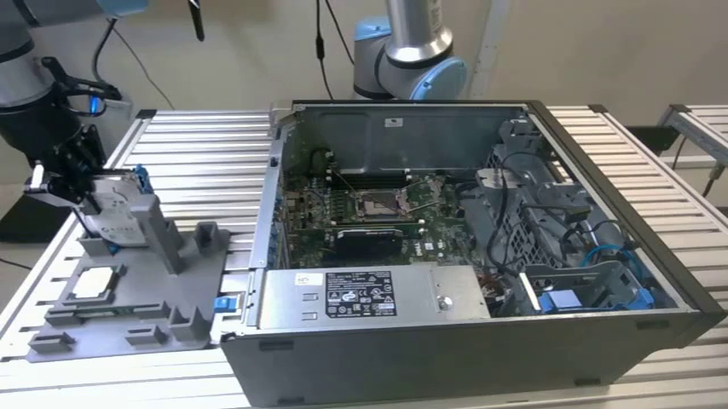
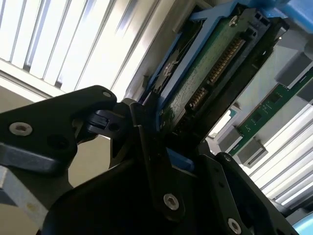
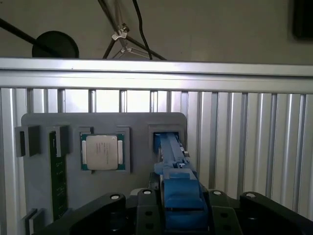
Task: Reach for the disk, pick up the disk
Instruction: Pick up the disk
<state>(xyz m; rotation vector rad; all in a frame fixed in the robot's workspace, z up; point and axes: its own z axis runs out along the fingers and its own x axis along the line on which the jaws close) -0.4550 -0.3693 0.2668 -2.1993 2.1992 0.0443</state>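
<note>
The disk [image 1: 118,207] [image 2: 205,73] stands on edge in a slot of the grey tray [image 3: 139,122] on the desk [image 1: 205,153], at the exterior view's left. The fingers [image 2: 151,147] are closed on its near end, clamping its blue rails.

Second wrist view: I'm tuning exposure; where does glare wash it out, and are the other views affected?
Second wrist view: the slatted table is blown out white, the disk reads fine; first wrist view: slats glare behind the grey tray; exterior view: slats glare too, mostly at the left.
</note>
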